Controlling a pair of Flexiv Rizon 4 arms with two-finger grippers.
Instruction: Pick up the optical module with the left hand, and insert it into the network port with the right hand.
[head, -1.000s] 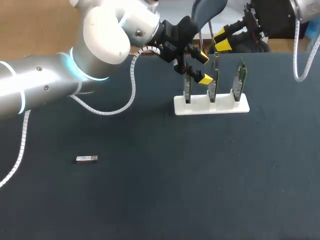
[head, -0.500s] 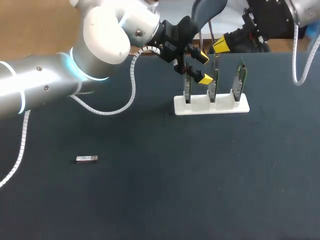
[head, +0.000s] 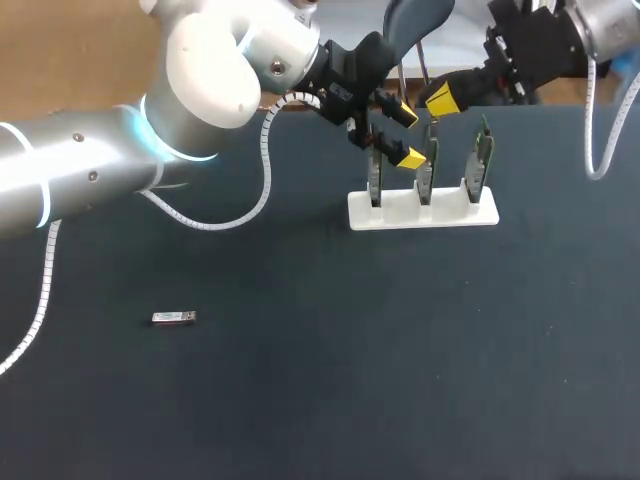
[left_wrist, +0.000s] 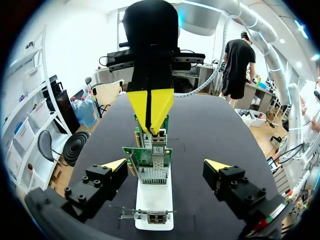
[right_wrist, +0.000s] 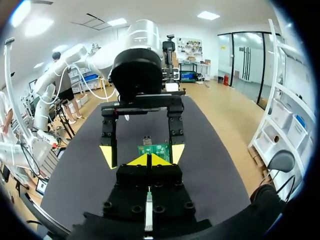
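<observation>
Optical module (head: 173, 317): one, on dark desk (head: 300, 400). Three cards (head: 484, 160) in one white holder (head: 422, 213); left jaws released, right jaws clenched.

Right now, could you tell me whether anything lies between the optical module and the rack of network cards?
Nothing visible lies on the table between the optical module and the white rack. At the rack, though, the left gripper stands open astride the row of cards, and the right gripper hovers shut above them.
</observation>
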